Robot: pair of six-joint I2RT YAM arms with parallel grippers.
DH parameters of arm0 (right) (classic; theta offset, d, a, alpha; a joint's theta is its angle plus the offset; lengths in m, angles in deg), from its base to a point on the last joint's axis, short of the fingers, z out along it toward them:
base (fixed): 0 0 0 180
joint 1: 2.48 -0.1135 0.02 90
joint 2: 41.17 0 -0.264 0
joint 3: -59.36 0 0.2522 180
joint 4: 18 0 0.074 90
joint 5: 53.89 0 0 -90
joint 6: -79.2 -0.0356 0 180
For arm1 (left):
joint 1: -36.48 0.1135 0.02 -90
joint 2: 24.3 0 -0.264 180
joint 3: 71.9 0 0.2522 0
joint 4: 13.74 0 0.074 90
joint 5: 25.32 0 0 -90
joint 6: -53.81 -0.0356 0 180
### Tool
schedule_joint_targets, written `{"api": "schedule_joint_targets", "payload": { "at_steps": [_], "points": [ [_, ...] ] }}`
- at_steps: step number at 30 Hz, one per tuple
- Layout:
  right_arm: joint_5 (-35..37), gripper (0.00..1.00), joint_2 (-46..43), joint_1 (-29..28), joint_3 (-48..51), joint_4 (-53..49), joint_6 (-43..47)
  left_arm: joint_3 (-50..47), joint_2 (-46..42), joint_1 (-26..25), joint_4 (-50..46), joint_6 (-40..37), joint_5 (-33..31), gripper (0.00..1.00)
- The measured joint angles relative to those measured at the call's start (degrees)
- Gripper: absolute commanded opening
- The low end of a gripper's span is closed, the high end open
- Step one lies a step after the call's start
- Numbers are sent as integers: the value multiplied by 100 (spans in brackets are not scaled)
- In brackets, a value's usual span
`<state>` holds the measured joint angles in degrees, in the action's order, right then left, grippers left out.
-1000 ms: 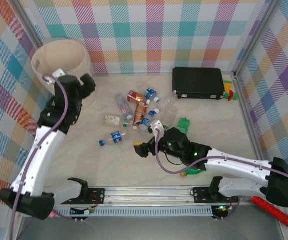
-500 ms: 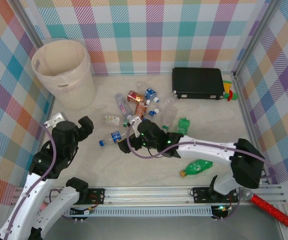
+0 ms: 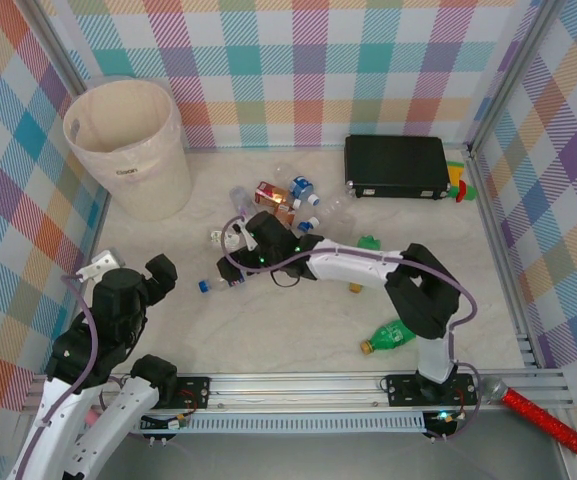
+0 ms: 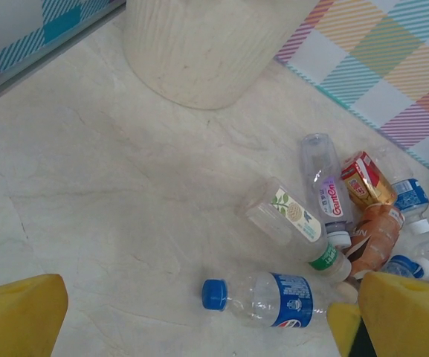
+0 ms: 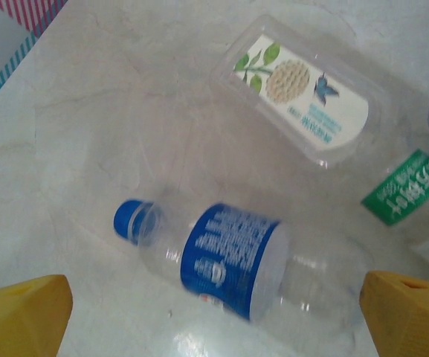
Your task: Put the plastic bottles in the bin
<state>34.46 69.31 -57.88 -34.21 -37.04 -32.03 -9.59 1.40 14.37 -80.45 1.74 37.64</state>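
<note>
Clear plastic bottle [image 5: 229, 256], blue label/cap, lying flat.
R gripper [image 5: 214, 316] wide open over it, L gripper [image 4: 199, 320] open; both empty.

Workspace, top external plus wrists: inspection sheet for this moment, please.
Surface: pale marble-look table, no spills seen.
Job's things: plastic bottles heaped mid-table; green bottle lying apart on the near side; bin upright, far left corner.
Clutter: black case far right; red stick beyond the rail.
Grippers: left gripper open, holding nothing; right gripper open over a blue-labelled bottle, fingers not on it.
Cables: purple cables run along both arms, no snag seen.
Surroundings: plaid walls on three sides.
</note>
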Motion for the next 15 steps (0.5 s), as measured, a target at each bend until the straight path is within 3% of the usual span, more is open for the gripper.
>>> {"api": "schedule_joint_targets", "payload": {
  "at_steps": [8, 15],
  "points": [
    [-424, 100, 957, 155, -1062, -361, 118, -33, -44, 0, -103, 0, 2, 100],
    [-708, 99, 1174, 155, -1213, -686, 295, -42, -44, 0, -118, 9, 2, 100]
  ]
}}
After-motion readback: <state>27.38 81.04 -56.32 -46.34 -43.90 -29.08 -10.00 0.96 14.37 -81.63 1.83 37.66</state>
